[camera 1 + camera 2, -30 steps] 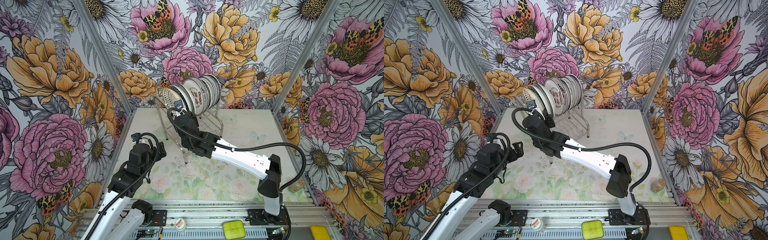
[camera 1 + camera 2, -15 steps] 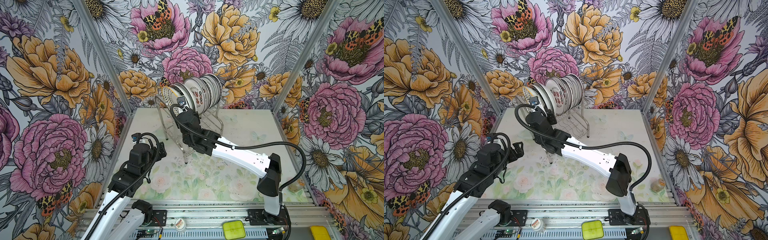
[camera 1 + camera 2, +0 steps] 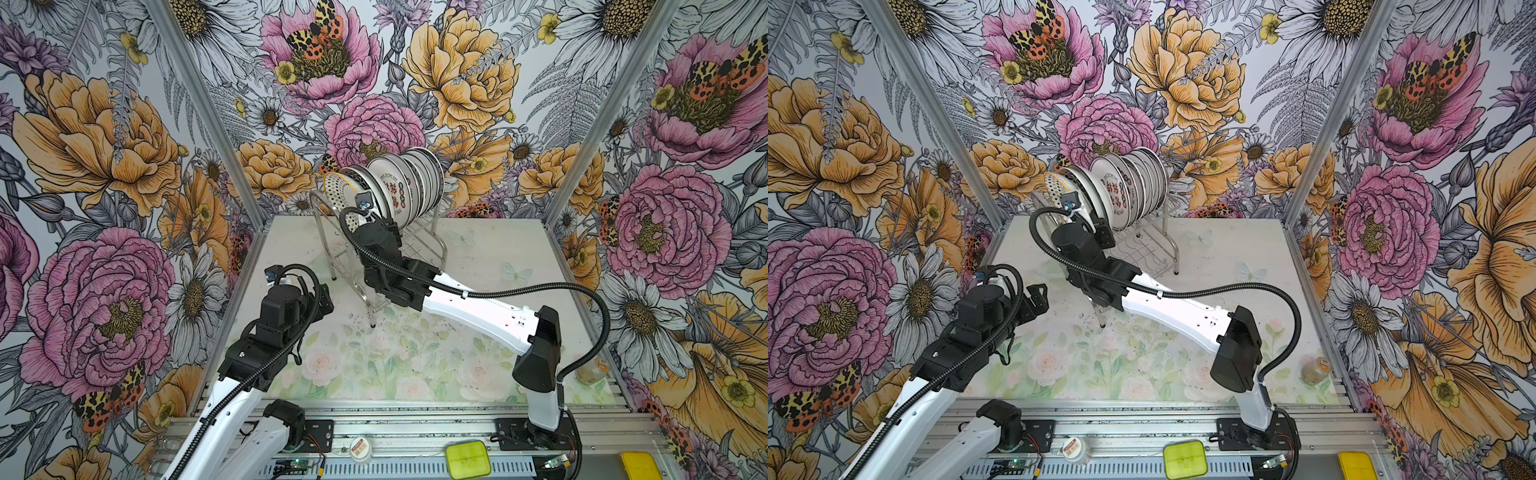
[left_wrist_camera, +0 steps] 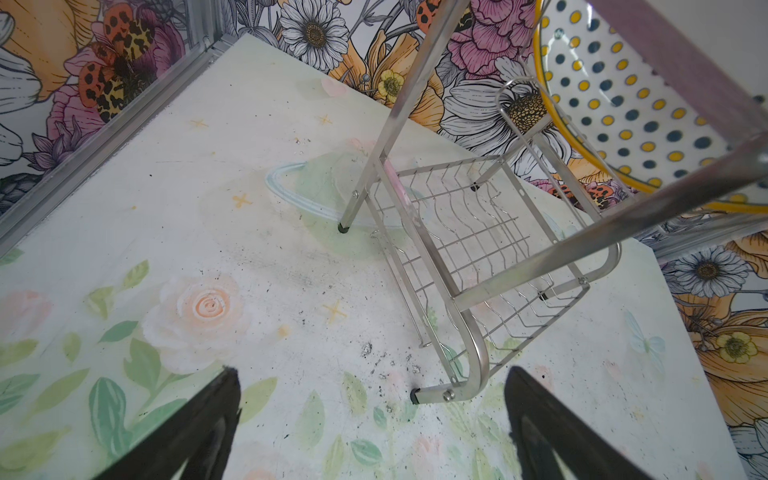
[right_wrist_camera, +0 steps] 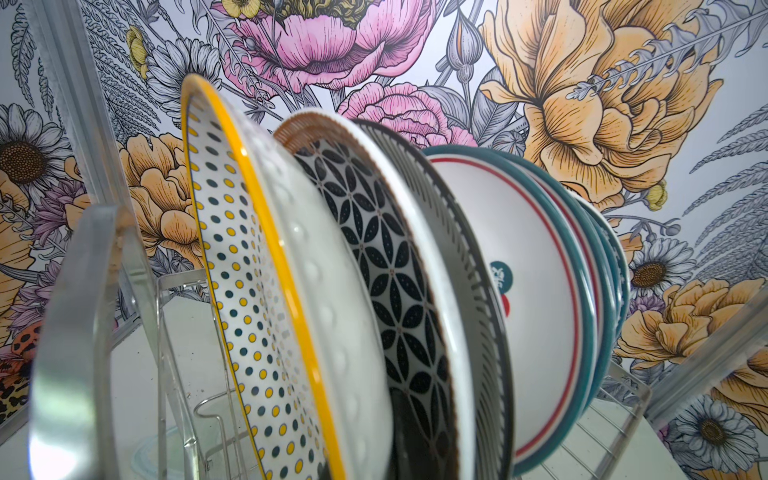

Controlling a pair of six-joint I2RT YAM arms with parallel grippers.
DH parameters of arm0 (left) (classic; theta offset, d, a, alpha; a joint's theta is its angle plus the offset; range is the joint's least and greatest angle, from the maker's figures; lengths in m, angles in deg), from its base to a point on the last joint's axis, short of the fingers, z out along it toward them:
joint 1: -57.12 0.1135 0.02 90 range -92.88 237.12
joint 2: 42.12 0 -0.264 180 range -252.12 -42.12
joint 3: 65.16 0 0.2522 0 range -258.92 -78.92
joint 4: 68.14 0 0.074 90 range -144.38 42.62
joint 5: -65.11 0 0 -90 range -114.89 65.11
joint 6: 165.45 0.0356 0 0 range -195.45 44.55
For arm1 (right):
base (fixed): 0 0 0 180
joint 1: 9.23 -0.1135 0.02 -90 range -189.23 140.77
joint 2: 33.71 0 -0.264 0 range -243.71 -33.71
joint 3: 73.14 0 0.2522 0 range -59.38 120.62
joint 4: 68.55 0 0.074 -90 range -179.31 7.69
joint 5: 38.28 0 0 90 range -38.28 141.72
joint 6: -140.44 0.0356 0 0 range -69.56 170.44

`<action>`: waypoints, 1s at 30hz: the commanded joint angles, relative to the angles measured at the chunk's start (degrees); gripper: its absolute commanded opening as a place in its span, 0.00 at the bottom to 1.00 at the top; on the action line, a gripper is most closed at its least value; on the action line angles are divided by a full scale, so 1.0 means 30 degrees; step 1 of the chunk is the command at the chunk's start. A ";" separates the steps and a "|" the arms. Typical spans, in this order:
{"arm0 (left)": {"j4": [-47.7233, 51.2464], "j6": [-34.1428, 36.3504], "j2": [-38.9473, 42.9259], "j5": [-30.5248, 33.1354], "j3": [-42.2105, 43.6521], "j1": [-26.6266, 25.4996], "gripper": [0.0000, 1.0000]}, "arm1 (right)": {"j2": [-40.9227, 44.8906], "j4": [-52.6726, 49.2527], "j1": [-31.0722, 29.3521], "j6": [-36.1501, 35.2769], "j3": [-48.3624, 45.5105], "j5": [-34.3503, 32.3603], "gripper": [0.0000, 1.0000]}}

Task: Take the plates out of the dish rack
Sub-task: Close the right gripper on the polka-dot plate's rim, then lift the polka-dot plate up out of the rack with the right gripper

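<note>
1. Two-tier shiny steel wire dish rack [image 3: 432, 245] stands at 12 o'clock on the pale flower-painted surface [image 3: 478, 257]; a row of round white patterned ceramic plates [image 3: 399, 187] stands on edge in its upper tier, tops leaning toward 1 o'clock.
2. Right hand [image 3: 384, 222] is up at the rack's 7 o'clock end, in among the lower edges of the nearest plates; wrist and crockery hide its fingers, so I cannot tell how far apart they stand or whether a plate is pinched.
3. Right wrist view: yellow-rimmed polka-dot plate [image 5: 232, 270] is outermost, just beside the arched end loop [image 5: 70, 332]; brown-edged black-lattice plate [image 5: 386, 291] sits close behind it.
4. Left hand [image 4: 372, 374] hovers low over the surface at 8 o'clock from the rack; fingers spread wide, nothing between them.
5. Step in hand, as I read it: taking one end plate.
6. To do it well: bite one rim only, not two; draw up along the slot, then out toward 7 o'clock clear of the loop; go slowly, as glaze looks slippery and the rack may shift; left hand could steady a leg.
</note>
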 commanded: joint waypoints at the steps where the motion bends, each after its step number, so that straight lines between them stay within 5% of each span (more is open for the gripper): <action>1: -0.0061 -0.0039 -0.0089 -0.0313 -0.0131 0.0196 0.99 | -0.0079 0.0576 -0.0074 -0.0595 0.0195 0.1428 0.00; 30: -0.0843 -0.1005 -0.0483 -0.0679 -0.0103 0.0460 0.99 | 0.2649 0.6002 -0.0636 -0.3804 -0.1666 0.0827 0.00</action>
